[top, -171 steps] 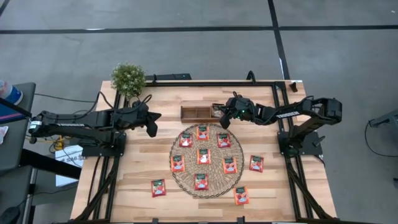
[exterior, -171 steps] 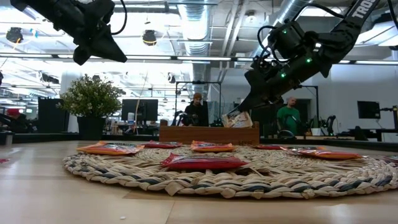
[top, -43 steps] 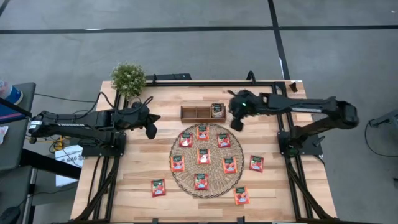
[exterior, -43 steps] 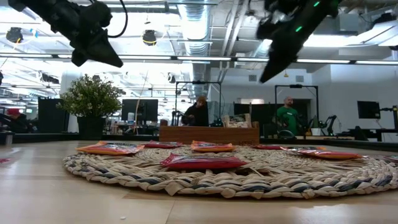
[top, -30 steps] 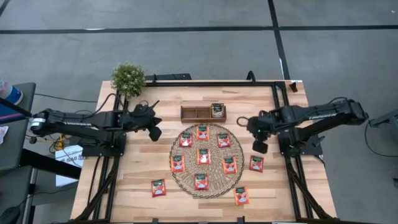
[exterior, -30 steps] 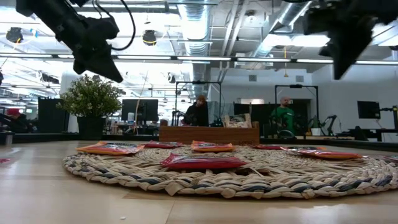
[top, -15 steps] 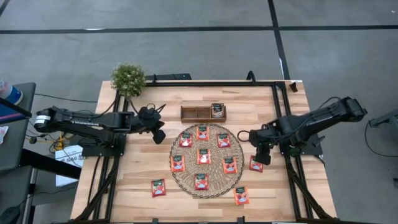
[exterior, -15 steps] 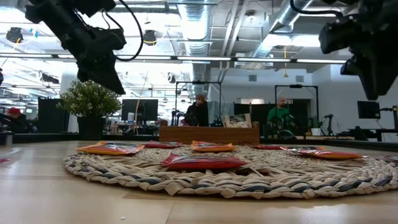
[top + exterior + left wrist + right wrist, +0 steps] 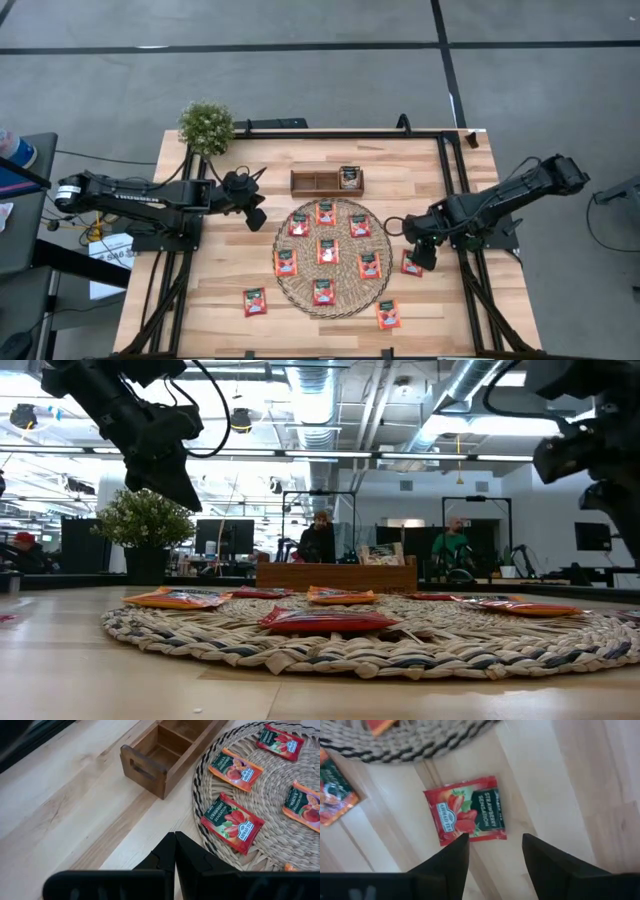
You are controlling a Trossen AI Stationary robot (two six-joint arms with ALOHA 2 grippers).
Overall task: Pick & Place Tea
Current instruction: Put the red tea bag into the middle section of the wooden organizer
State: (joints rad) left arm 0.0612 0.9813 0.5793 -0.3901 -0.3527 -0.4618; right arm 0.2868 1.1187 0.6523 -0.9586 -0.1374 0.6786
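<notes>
Several red-orange tea sachets (image 9: 327, 250) lie flat on the round woven mat (image 9: 300, 290). Three more lie on the bare table: one (image 9: 255, 301) near left, one (image 9: 388, 314) near right, and one (image 9: 466, 811) just right of the mat. My right gripper (image 9: 495, 852) hangs open over that last sachet, pointing down, and its fingers are clear of it. One pale sachet (image 9: 349, 177) stands in the right compartment of the wooden tray (image 9: 315, 181). My left gripper (image 9: 256, 216) hovers shut, left of the mat.
A small potted plant (image 9: 206, 126) stands at the far left corner of the table. The tray's left compartments (image 9: 167, 742) show bare wood. Bare table lies between the mat and the near edge. People sit in the room beyond the far edge (image 9: 318, 538).
My right gripper has come from beside the mat's far right rim toward the table's near edge. It has sunk and tipped to point down over the sachet right of the mat. The pale sachet has settled in the tray; the other sachets have not moved.
</notes>
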